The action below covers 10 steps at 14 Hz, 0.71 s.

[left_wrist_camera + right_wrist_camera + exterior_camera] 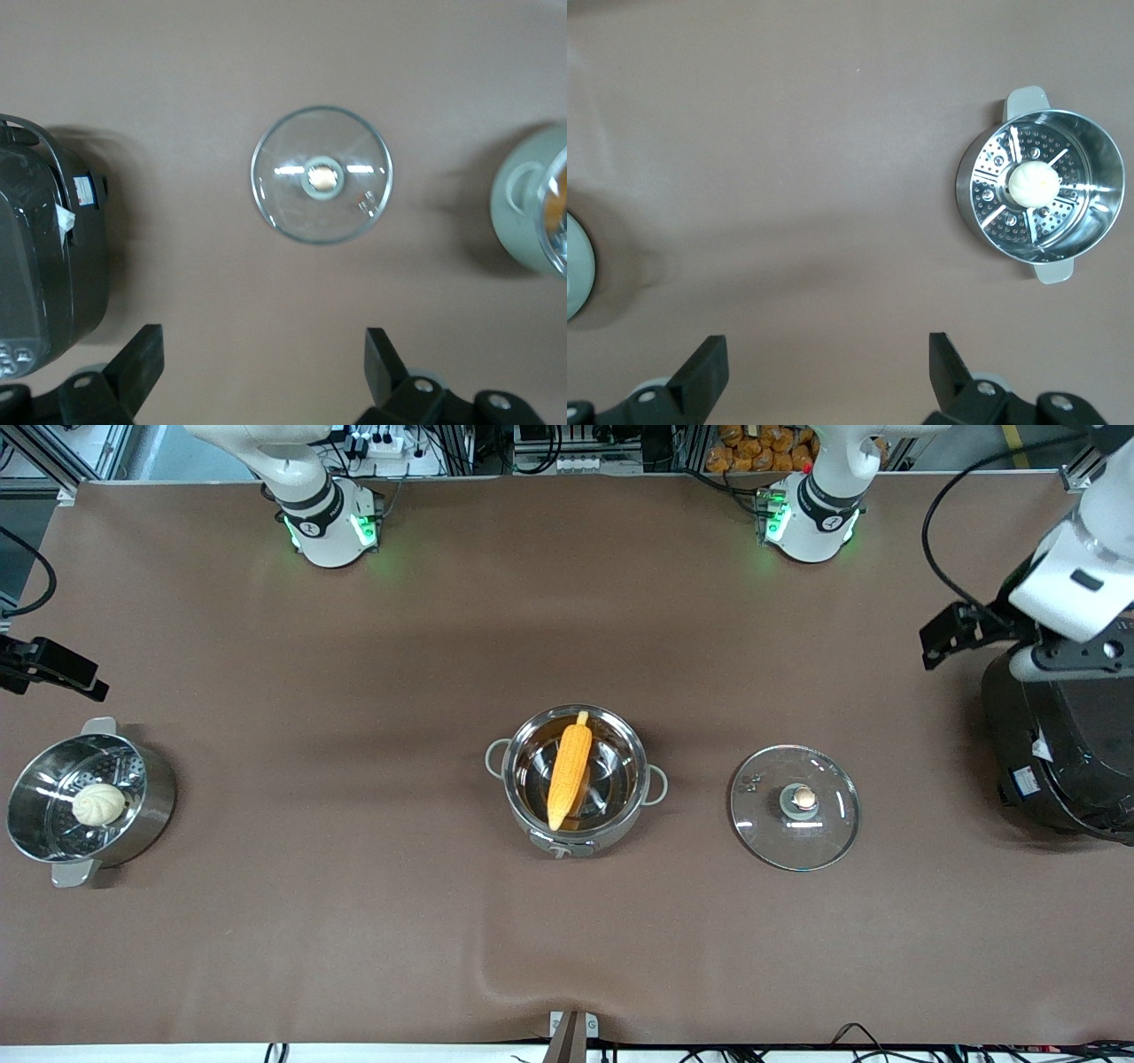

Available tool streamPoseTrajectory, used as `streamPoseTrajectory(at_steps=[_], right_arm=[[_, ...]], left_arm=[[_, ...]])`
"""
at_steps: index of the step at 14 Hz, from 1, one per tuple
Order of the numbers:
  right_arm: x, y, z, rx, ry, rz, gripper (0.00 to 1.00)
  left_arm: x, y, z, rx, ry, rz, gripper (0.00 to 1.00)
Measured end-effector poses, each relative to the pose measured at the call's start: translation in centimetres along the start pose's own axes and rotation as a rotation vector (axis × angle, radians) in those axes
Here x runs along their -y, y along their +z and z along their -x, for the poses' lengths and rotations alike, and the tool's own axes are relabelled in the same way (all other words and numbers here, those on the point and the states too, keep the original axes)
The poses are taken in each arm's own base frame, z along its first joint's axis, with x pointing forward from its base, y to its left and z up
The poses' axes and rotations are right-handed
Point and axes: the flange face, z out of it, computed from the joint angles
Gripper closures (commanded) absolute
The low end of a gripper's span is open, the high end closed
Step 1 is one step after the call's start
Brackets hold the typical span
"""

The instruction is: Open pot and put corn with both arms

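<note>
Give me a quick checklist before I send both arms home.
1. Lid off the pot, flat on the table: ok.
2. Corn in the pot: ok, tip leaning on the rim.
3. Left gripper open, empty, over the black cooker: ok.
4. Right gripper open, empty, above the steamer end: ok.
5. Bun inside the steamer: ok.

A brown mat [354, 921] covered the whole table, rippled at its near edge. Aluminium framing [53, 447], power strips [576, 462] and cables lined the far edge.
</note>
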Motion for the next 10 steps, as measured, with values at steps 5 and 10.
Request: streamPoseTrajectory(at_steps=[5,10], right_arm=[[-1.6,-1.1,1.1,-0.014,0.023,0.003,0.00],[-1.6,-0.8,1.5,0.022,-0.025,0.004,0.00]], left_arm=[[0.5,-1.0,0.8,0.041,0.112,0.030,0.00],[0.3,-1.0,0.9,0.041,0.129,0.030,0.00]])
